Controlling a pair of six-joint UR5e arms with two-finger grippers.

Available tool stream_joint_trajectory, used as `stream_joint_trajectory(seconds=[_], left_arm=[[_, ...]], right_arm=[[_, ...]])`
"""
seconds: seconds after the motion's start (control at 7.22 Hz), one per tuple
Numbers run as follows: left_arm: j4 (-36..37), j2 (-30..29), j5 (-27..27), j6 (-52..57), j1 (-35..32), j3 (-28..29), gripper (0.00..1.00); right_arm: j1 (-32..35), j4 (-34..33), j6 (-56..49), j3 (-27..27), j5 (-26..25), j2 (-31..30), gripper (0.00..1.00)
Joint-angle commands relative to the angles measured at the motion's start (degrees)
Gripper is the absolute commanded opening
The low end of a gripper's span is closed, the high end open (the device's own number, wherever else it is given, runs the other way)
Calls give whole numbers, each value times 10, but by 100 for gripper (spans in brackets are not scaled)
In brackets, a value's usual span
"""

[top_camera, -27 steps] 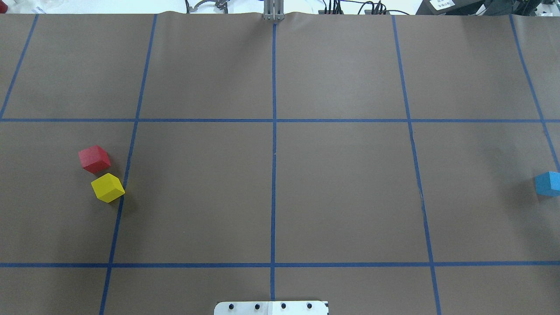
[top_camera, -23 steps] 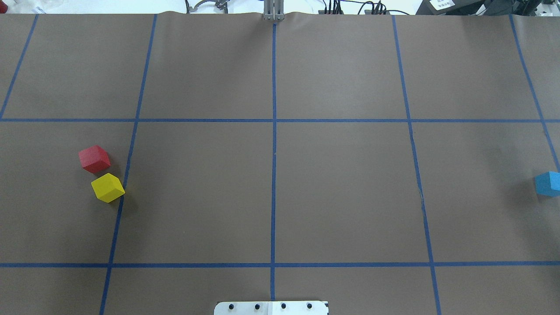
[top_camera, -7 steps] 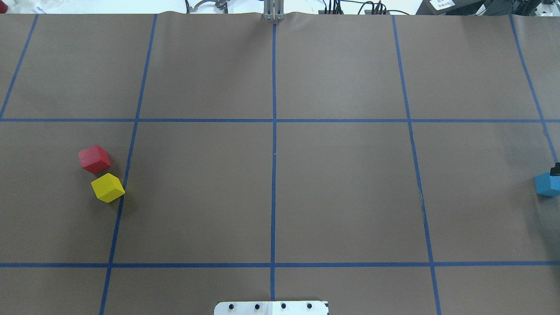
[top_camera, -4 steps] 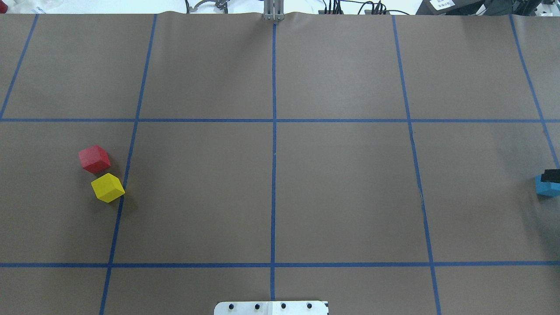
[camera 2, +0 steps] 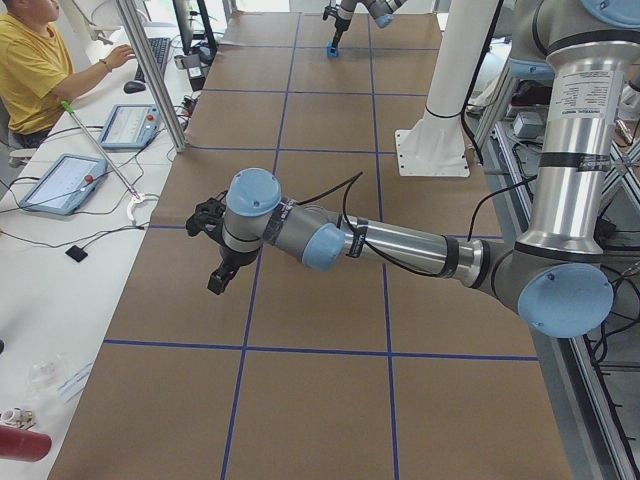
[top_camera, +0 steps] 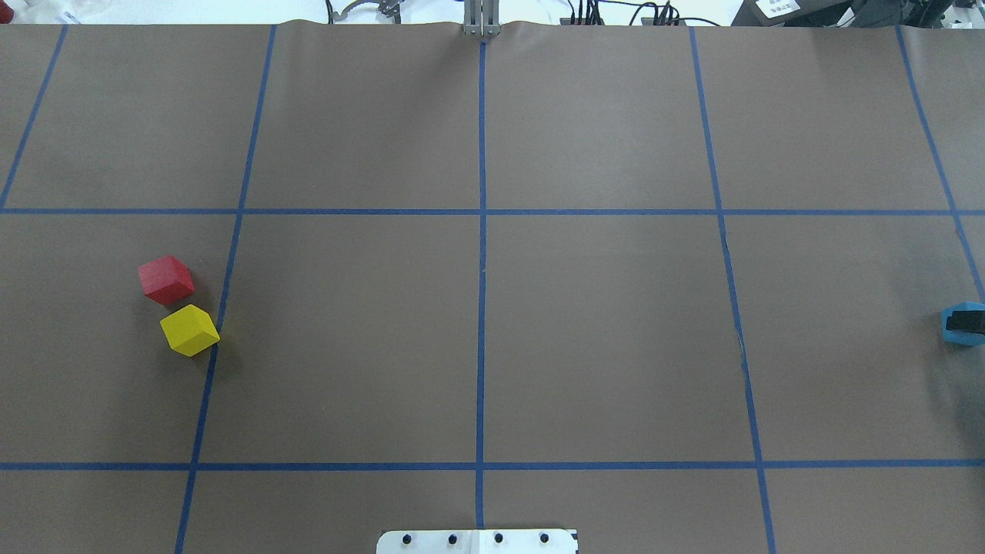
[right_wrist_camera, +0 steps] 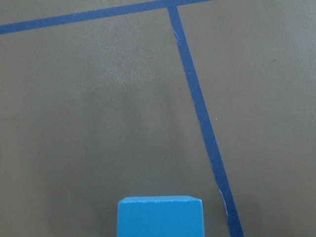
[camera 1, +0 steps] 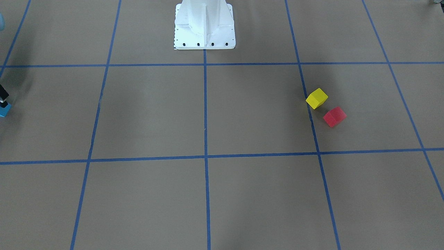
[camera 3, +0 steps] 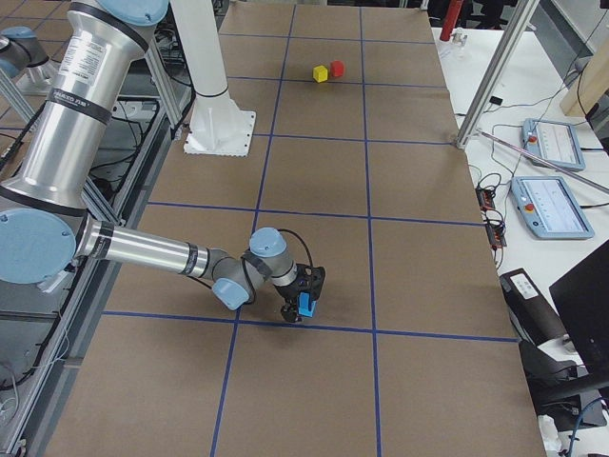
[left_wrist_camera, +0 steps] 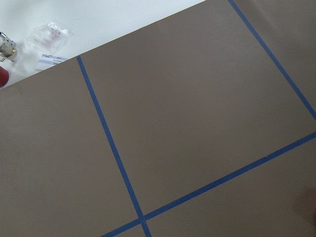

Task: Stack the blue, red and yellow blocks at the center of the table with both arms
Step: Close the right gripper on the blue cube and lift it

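Note:
The blue block [top_camera: 958, 329] sits on the right part of the table; it also shows in the front view [camera 1: 4, 110], the right side view [camera 3: 305, 304] and low in the right wrist view [right_wrist_camera: 160, 216]. My right gripper [camera 3: 303, 293] is down over it with jaws open on either side; one black finger [top_camera: 969, 318] covers part of the block. The red block [top_camera: 165, 279] and yellow block [top_camera: 189, 329] lie close together on the left. My left gripper [camera 2: 213, 250] hovers above the table's left end; it is open.
The white robot base [camera 1: 204, 24] stands at the near middle edge. Blue tape lines [top_camera: 481, 269] divide the brown table into squares. An operator [camera 2: 30, 60], tablets [camera 2: 130, 125] and a metal post [camera 2: 150, 75] are along the far side.
The right gripper's black finger has come in from the right edge and moved down over the blue block. None of the three blocks has moved.

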Motion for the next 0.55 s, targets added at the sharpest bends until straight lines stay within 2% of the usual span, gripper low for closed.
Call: stream_joint_trajectory(seconds=[0.0,0.14,0.42], left_arm=[[-8,3,0,0,0,1,100],[-8,3,0,0,0,0,100],[-8,3,1,-1,0,0,100]], right_arm=[[-3,1,-10,0,2,9,0],[-2,1,-24,9,6,14,0],[13,-3,-118,40,56,53,0]])
